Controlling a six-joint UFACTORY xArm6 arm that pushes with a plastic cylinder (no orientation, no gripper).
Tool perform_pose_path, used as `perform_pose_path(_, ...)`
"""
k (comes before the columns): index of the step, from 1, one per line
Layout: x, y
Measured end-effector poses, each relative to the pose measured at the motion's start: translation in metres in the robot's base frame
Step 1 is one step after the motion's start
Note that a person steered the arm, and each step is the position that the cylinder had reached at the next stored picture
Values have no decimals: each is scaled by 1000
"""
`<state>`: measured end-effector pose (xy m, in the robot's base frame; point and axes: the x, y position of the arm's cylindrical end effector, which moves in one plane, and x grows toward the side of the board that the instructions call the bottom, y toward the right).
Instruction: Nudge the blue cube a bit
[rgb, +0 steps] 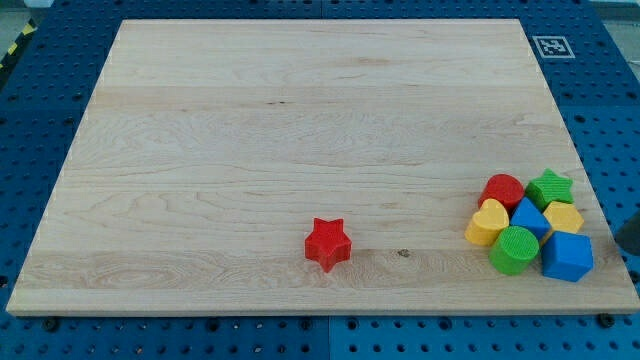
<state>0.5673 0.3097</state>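
Observation:
The blue cube (567, 256) sits at the lower right of the wooden board (300, 130), at the bottom right of a tight cluster of blocks. A dark shape at the view's right edge looks like my rod; my tip (620, 243) is just right of the blue cube with a small gap between them, past the board's right edge. The green cylinder (514, 249) touches the cube's left side. The blue triangular block (529, 217) and a yellow block (563, 217) lie just above it.
The cluster also holds a red cylinder (503, 190), a green star (550, 187) and a yellow heart (488, 222). A red star (327, 243) lies alone near the bottom middle. A marker tag (553, 46) sits off the board's top right corner.

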Motion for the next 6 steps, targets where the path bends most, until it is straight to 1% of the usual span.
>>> perform_pose_path(1, 29, -13)
perform_pose_path(3, 32, -19)
perform_pose_path(6, -11, -49)
